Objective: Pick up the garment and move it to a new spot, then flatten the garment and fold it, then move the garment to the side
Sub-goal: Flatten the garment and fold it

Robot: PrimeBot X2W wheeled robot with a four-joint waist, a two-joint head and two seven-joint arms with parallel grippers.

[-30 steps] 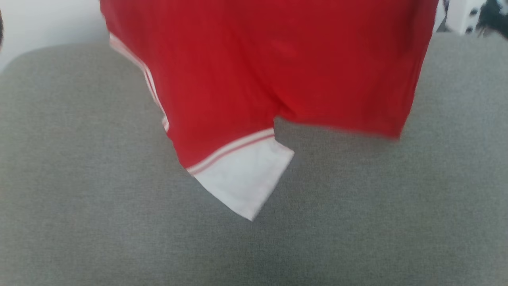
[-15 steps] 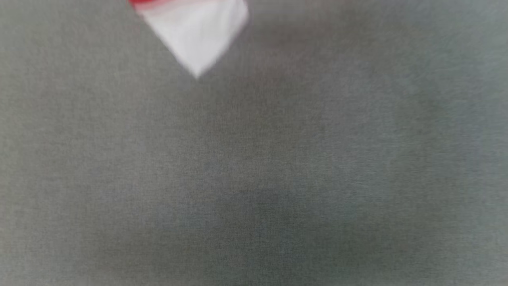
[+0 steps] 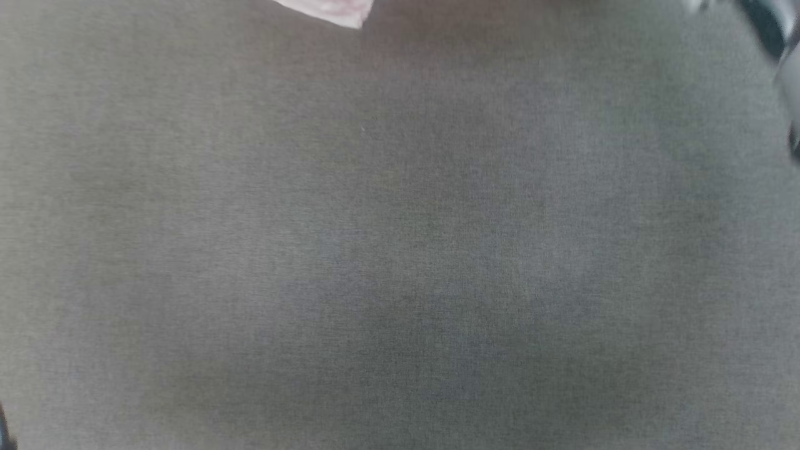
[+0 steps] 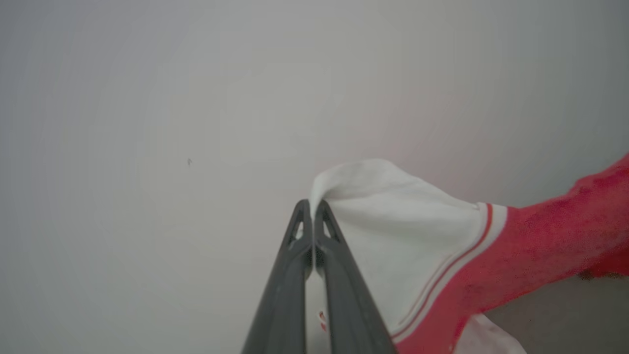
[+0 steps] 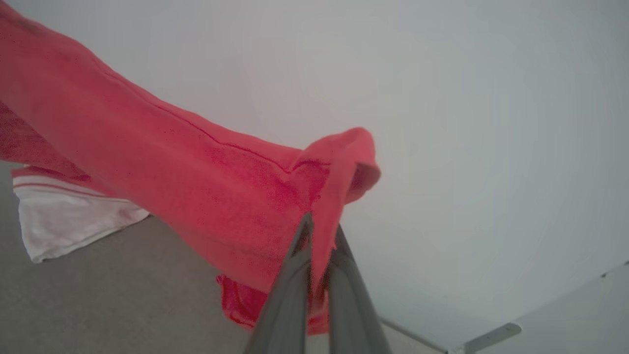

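The garment [image 5: 162,162], red with white sleeves, hangs stretched in the air between both arms. In the left wrist view my left gripper [image 4: 312,206] is shut on the edge of a white sleeve [image 4: 393,231], the red body trailing off to the right. My right gripper [image 5: 319,226] is shut on a fold of red cloth, and the other white sleeve [image 5: 64,226] dangles below at the left. In the head view, a blurred white tip of the garment [image 3: 331,9] shows at the top edge.
A wide grey fabric surface [image 3: 400,250] lies under the hanging cloth. A pale wall [image 4: 172,98] stands behind both grippers. A dark blurred object [image 3: 765,28] sits at the head view's top right corner.
The whole head picture has shifted, so the camera moved. The red shirt, broad in that view a second ago, has slid up and out until only a white tip is left.
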